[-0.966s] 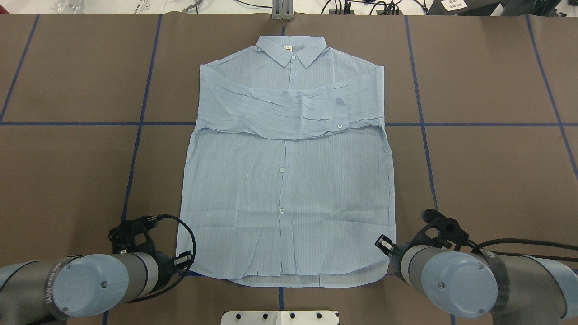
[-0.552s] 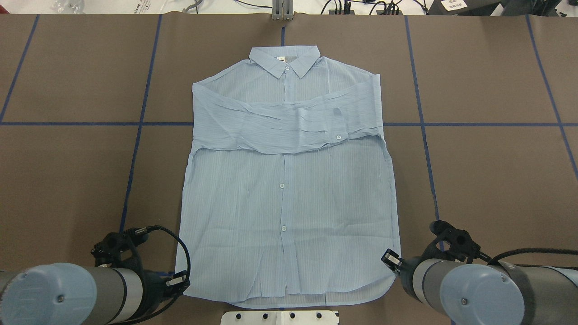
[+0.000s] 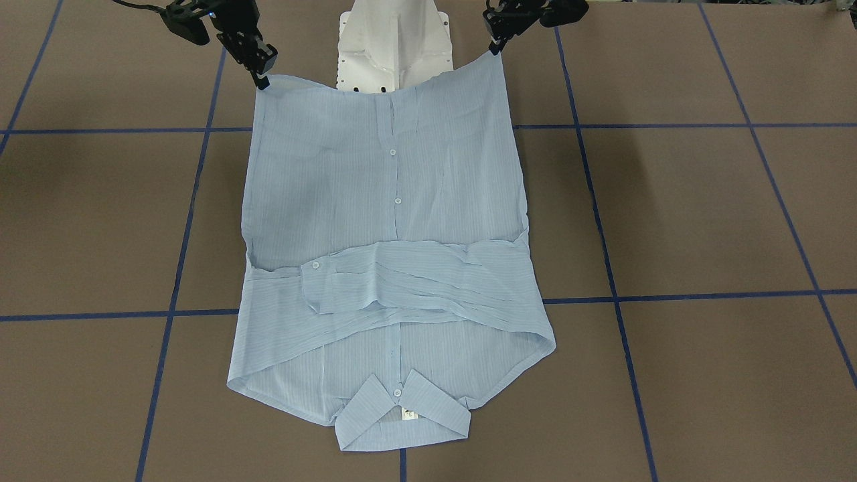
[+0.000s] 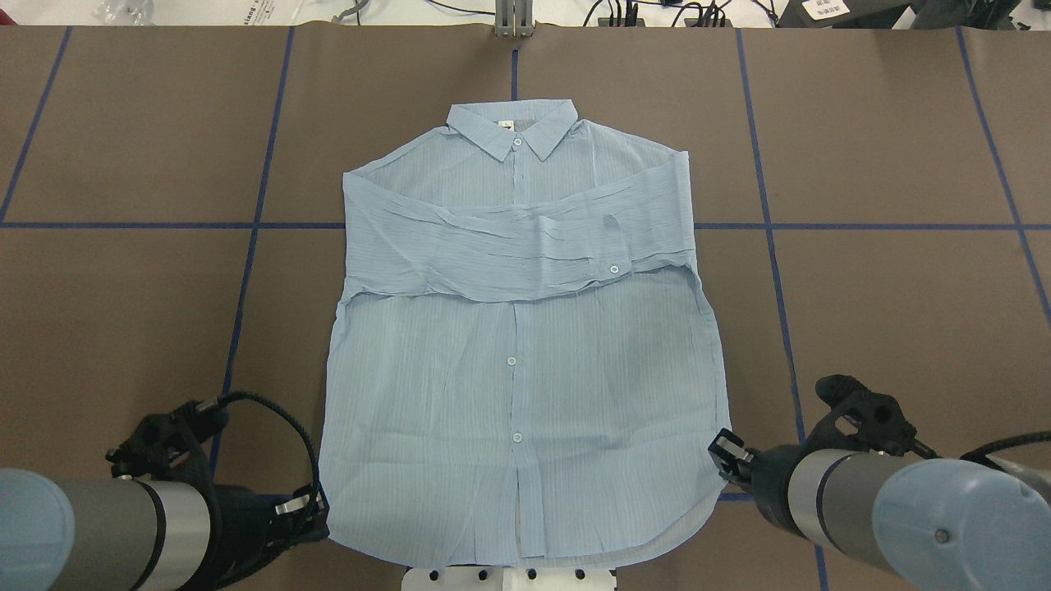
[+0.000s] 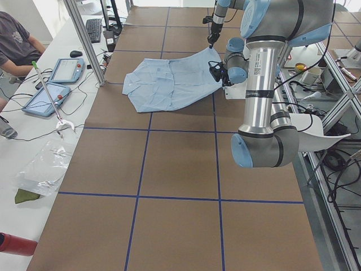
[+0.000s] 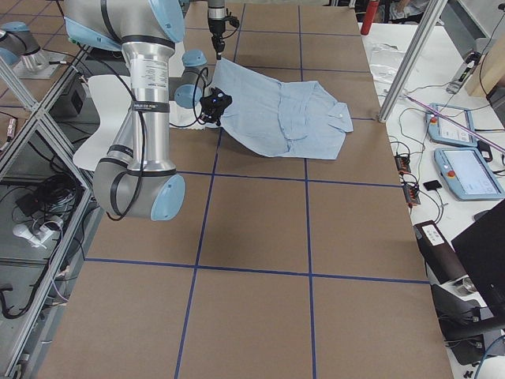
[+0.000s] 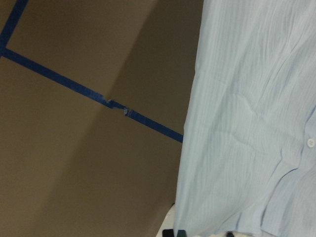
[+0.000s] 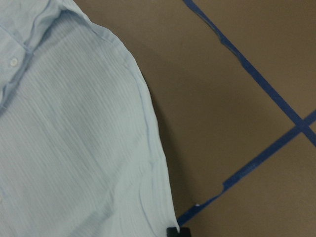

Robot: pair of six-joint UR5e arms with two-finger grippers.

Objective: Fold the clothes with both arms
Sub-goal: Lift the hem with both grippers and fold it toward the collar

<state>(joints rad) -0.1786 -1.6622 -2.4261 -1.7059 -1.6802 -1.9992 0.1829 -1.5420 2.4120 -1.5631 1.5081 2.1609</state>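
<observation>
i am pinching the shirt's [image 4: 525, 394] hem corners in my left gripper [image 4: 318, 515] and right gripper [image 4: 724, 453]; its neck label [image 4: 507, 125] is showing print too small to read.

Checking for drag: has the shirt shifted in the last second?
Yes. The shirt has slid toward the robot: its collar sits nearer the blue cross line, and its hem now reaches the white base.

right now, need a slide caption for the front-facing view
Left hand and right hand hold the hem corners of a pale-blue shirt, sleeves folded across, collar toward the camera.
</observation>
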